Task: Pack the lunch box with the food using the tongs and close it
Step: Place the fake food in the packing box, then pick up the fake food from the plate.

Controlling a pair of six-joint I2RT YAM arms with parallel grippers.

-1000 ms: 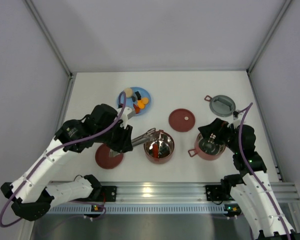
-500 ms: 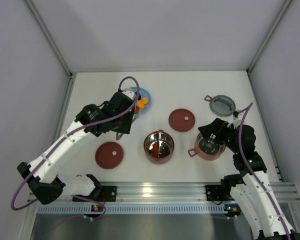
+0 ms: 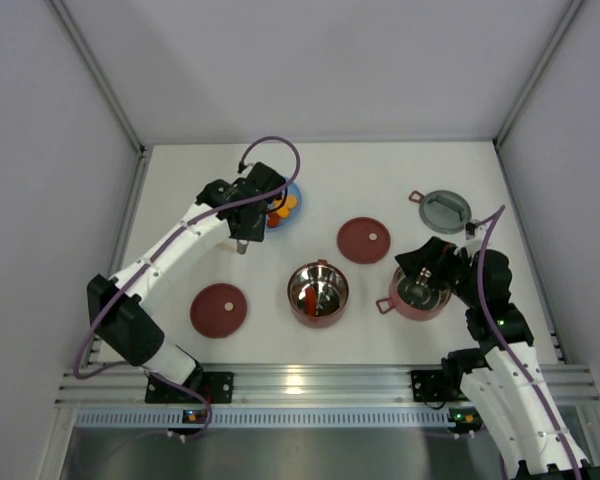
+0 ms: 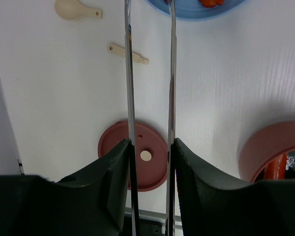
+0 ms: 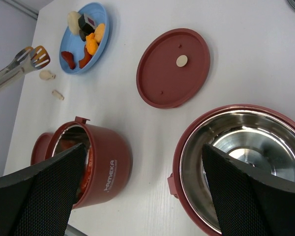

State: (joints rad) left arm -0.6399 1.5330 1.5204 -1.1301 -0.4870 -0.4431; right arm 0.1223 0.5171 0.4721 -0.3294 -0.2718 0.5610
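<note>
My left gripper is shut on the silver tongs, one blade against each finger. It hovers by the light-blue plate; the tongs' tips are empty beside the plate's rim. The food, in red, orange, black and beige pieces, lies on that plate. The middle lunch box bowl holds a red piece. My right gripper stands open above the other bowl, whose steel inside is bare.
Two maroon disc lids lie flat, one behind the bowls, one at the front left. The grey red-handled top lid sits at the back right. Two small beige bits lie left of the plate.
My left arm has swung away from the middle bowl and back to the blue plate, carrying the tongs. The right arm has not moved.
</note>
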